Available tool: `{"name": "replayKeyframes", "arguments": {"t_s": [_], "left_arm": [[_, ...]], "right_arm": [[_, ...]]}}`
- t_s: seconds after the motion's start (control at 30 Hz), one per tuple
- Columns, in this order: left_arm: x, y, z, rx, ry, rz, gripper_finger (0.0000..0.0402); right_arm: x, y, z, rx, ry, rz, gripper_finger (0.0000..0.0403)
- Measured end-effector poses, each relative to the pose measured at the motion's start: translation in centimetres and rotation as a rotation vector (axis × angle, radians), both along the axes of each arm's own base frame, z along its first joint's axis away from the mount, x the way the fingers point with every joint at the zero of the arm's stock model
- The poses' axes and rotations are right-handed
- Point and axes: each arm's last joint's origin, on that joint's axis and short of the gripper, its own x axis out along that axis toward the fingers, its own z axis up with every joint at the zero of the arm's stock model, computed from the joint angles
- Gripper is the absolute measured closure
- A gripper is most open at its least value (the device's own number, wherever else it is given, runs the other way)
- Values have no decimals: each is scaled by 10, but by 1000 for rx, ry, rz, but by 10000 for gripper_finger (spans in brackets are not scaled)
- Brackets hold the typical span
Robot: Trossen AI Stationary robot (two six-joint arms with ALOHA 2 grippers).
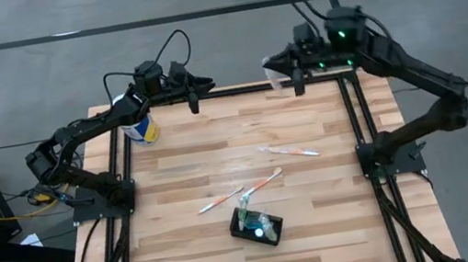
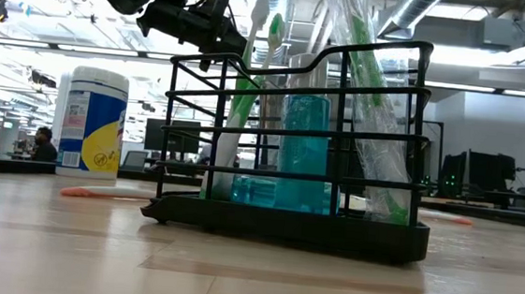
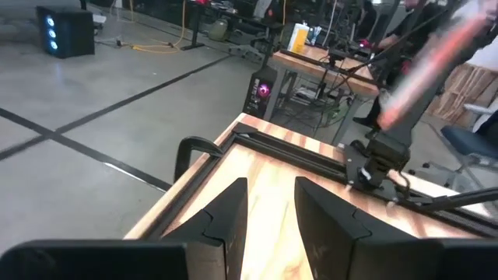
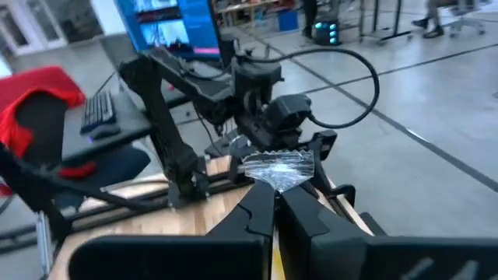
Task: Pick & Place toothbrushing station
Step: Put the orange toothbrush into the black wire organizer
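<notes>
The toothbrushing station (image 1: pixel 256 227) is a black wire holder that stands on its base near the table's front middle. It holds green and white toothbrushes and a blue cup, and it fills the low view (image 2: pixel 291 140). My left gripper (image 1: pixel 193 98) hovers open and empty over the table's far edge, left of centre; its fingers show in the left wrist view (image 3: pixel 268 225). My right gripper (image 1: pixel 297 77) hovers over the far edge, right of centre, shut on a crumpled clear plastic wrapper (image 4: pixel 278 166). My right gripper pinches the crumpled clear wrapper's lower part (image 4: pixel 275 183) between its two fingertips. The wrapper sticks out beyond the tips and is lifted clear of the table. It shows as a pale scrap (image 1: pixel 273 73) at the gripper in the high view.
Three loose toothbrushes lie flat on the wood: one right of centre (image 1: pixel 289 151), one at the middle (image 1: pixel 265 182), one left of it (image 1: pixel 219 200). A white-lidded canister (image 1: pixel 139 127) with a blue-yellow label stands at the far left. Black frame rails (image 1: pixel 355 122) border the table.
</notes>
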Motion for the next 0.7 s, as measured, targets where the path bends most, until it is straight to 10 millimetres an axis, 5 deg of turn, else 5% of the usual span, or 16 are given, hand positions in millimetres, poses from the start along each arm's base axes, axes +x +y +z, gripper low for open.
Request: {"name": "replayKeyframes", "arguments": {"t_s": [0.17, 0.7], "left_arm": [[0, -2, 0, -43, -16, -59, 300], [8, -13, 0, -35, -13, -123, 300]], "right_arm": [[-4, 49, 5, 34, -15, -22, 403], [-7, 193, -24, 99, 140, 24, 403]]}}
